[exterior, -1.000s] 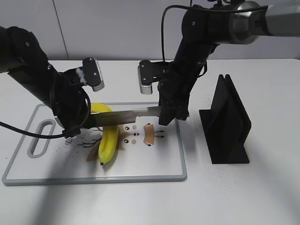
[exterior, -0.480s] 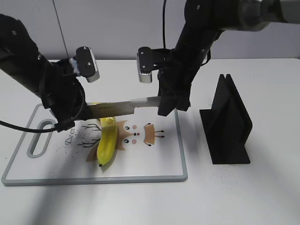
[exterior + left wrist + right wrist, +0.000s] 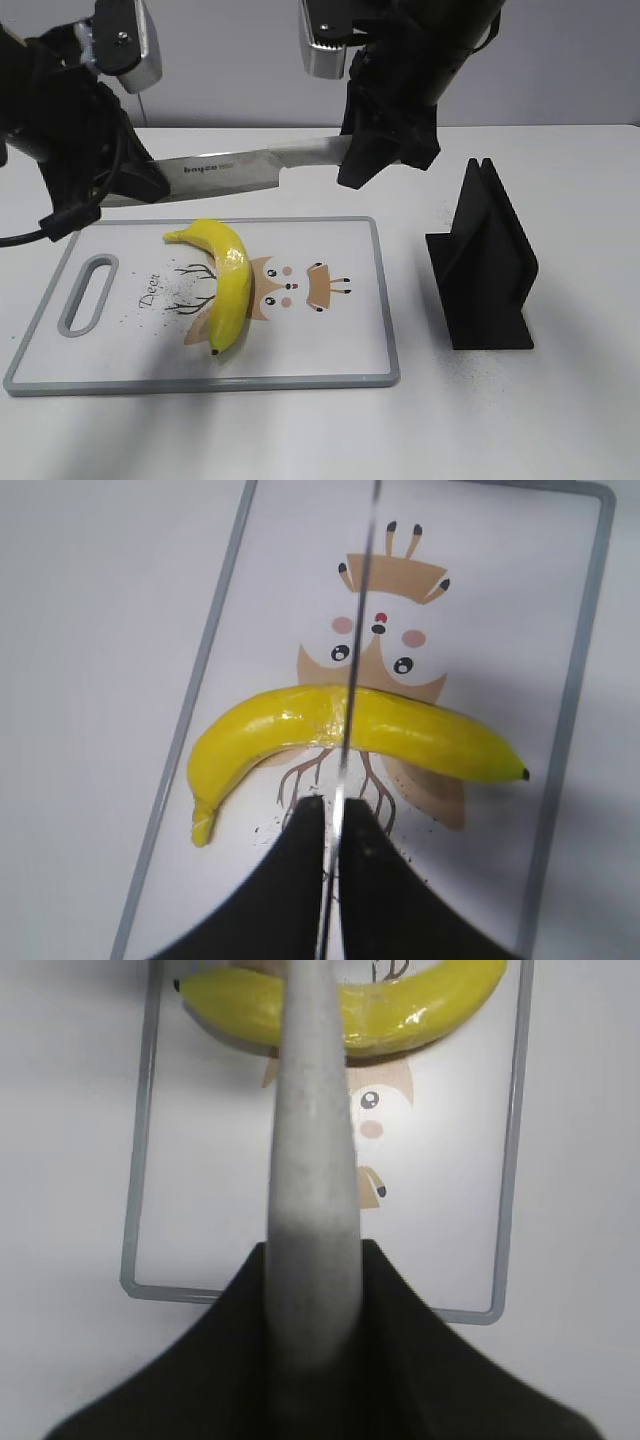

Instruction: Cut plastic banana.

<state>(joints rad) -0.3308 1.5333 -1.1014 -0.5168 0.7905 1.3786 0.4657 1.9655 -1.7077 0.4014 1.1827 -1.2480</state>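
In the exterior view the cutting board (image 3: 330, 378) lies flat on the white table (image 3: 560, 420), and on it, over the printed deer, lies the plastic banana (image 3: 226, 282) in one piece, with its dark tip toward the near edge. A second ago my knife (image 3: 250, 165) lay low across the banana; now I hold it high above the board, level, well apart from the fruit. My right gripper (image 3: 385, 150) is closed on the handle end, and my left gripper (image 3: 120, 185) pinches the blade near its tip. The black knife stand (image 3: 485, 265) stands upright to the right of the board, with nothing in its slot. In the left wrist view the blade is only a thin line seen from its edge, held between my two dark fingers (image 3: 290, 880), and it passes over the shiny band at the middle of the banana (image 3: 420, 735). In the right wrist view the grey handle (image 3: 310, 1160) fills the middle, clamped between my fingers (image 3: 210, 1360); it hides the middle part of the banana (image 3: 420, 1010), and the top of the board (image 3: 510, 1160) is cut off by the frame.
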